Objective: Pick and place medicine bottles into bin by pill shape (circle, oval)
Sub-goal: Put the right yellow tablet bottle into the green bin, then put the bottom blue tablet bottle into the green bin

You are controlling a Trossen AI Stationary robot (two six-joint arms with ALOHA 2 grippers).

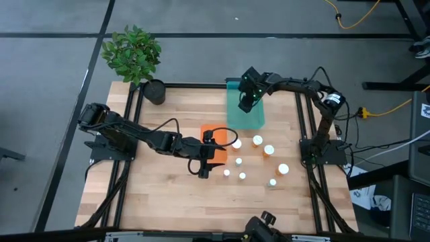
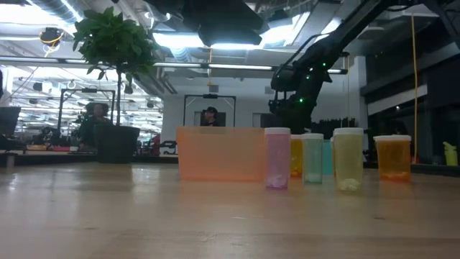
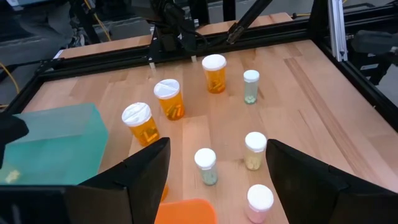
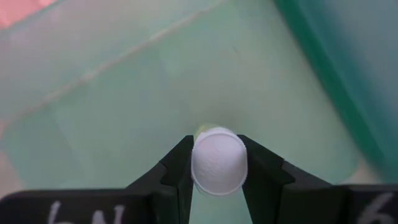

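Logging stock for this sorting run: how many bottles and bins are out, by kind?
Medicine bottles: 9, eight standing on the table, one in the right gripper over the teal bin.
Bins: 2, teal and orange; the left gripper is open by the orange one.
Total: 11.

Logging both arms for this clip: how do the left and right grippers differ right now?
The right gripper is shut on a white-capped bottle; the left gripper is open and holds nothing. The right one hangs over the teal bin at the table's far side; the left one is by the orange bin near mid-table, facing the standing bottles. Both are dark two-finger grippers.
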